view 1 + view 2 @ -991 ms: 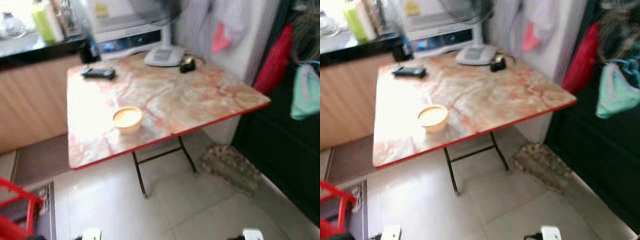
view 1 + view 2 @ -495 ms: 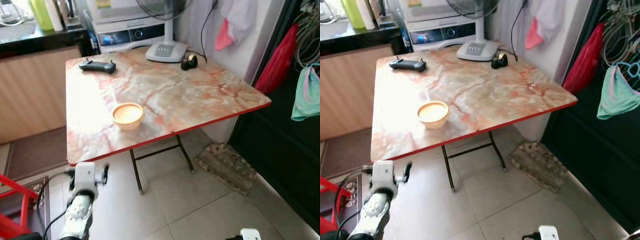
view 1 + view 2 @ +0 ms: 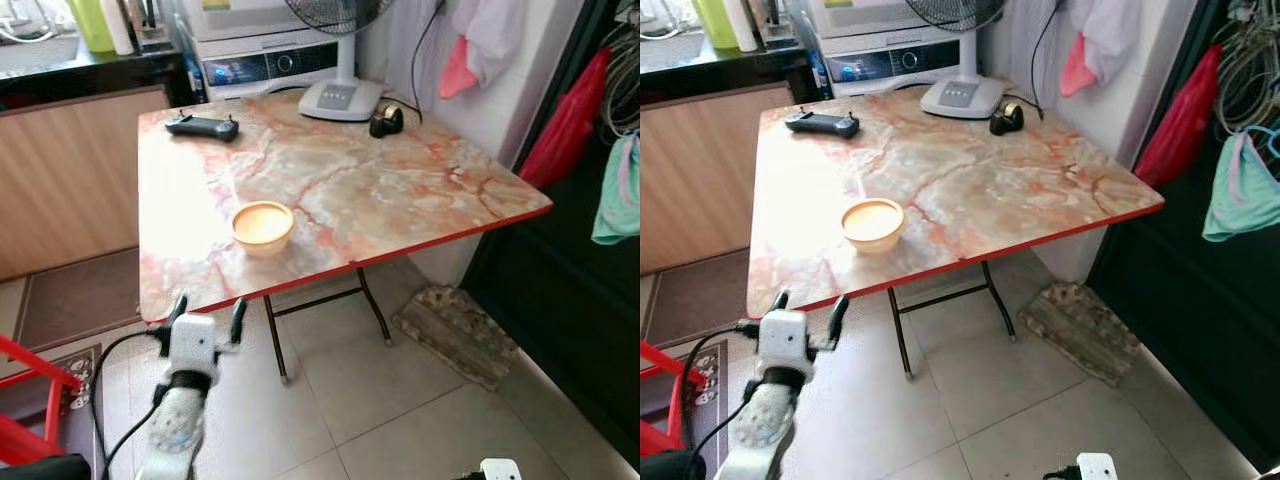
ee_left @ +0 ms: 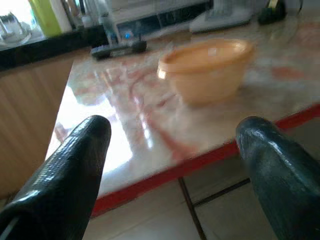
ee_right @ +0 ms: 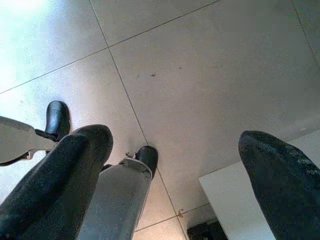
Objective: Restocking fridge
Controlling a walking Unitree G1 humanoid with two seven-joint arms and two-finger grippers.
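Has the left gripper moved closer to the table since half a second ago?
Yes. The left gripper has risen and reached forward: its open black fingers now reach the red front edge of the marble-patterned folding table, below the small orange plastic bowl.

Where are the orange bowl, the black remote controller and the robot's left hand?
orange bowl (image 3: 262, 226), left eye view, on its creamy inside.
black remote controller (image 3: 202, 126), left eye view, on the middle of its body.
left hand (image 3: 208, 309), left eye view, midway between its two open fingertips.

Bright daylight, sharp head views

Strong glare is thrown across the table (image 3: 180, 230) from its left; the bowl (image 4: 205, 70) is softly blurred in the left wrist view.
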